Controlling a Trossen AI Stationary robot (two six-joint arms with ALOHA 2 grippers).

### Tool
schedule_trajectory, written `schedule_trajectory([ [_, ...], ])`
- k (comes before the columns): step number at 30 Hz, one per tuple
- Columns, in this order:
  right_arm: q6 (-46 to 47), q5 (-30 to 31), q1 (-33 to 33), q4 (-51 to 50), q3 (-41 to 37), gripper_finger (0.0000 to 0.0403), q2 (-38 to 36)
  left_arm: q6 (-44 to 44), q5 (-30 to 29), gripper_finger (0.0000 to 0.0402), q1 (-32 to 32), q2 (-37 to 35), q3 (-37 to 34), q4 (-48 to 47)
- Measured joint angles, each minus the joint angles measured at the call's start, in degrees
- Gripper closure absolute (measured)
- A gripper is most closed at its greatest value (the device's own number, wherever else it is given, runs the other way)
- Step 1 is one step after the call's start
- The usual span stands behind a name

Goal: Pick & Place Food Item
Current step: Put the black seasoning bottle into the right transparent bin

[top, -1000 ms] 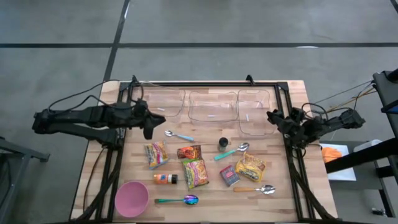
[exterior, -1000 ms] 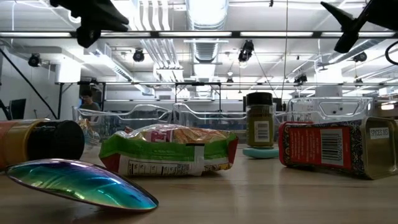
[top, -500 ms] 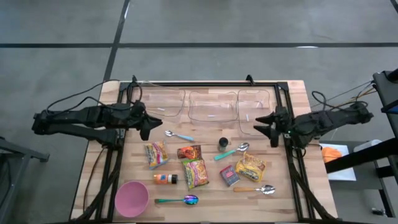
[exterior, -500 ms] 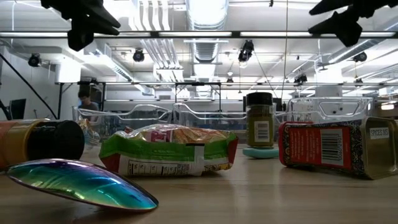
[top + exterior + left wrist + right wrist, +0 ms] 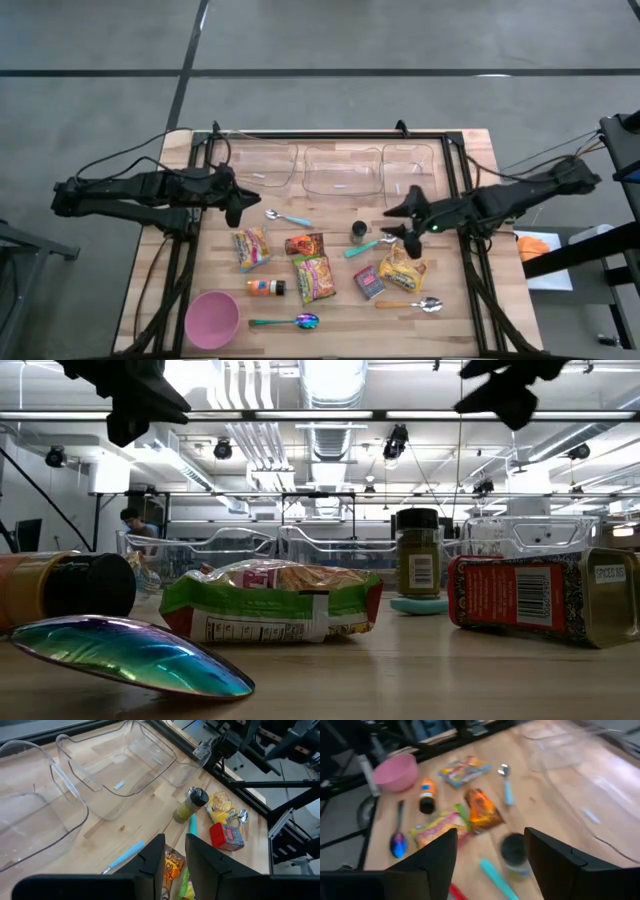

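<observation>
Noodle packet (image 5: 403, 268) – yellow, crinkly plastic, long axis toward 4 o'clock – lies on the wooden counter (image 5: 450, 320); right pincer (image 5: 396, 222) hovers spread above, left pincer (image 5: 235, 204) narrowly parted.

Three bins (image 5: 343, 170) behind packets (image 5: 315, 276); bowl (image 5: 211, 318) front-left, seemingly.

Yellow noodle packet (image 5: 403, 267) flat on table (beside red packet (image 5: 368, 282))

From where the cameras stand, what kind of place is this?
Probably a robotics lab or workshop: a wooden table with packaged food and clear containers, a bare concrete floor, and exposed ceiling ducts beyond.
</observation>
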Motion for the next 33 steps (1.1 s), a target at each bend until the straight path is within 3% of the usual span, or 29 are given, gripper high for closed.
schedule_trajectory([
  [8, -2.0, -0.4, 0.0, 3.0, 2.4, 0.0104, 12.1, 1.2, 0.9, 0.0316, 0.0, 0.0, -0.5, -0.8],
  [16, -4.2, 2.3, -0.6, -3.1, 8.6, 0.0055, 22.3, 3.3, 2.6, 0.0316, 0.0, 0.0, -0.5, -0.8],
  [25, -1.9, 4.7, -2.0, -13.2, 16.2, 0.0048, 30.8, 3.5, 2.6, 0.0316, 0.0, 0.0, -0.5, -0.8],
  [33, 3.1, 3.8, -3.0, -14.3, 13.5, 0.0048, 31.1, 3.7, 2.8, 0.0316, 0.0, 0.0, -0.5, -0.7],
])
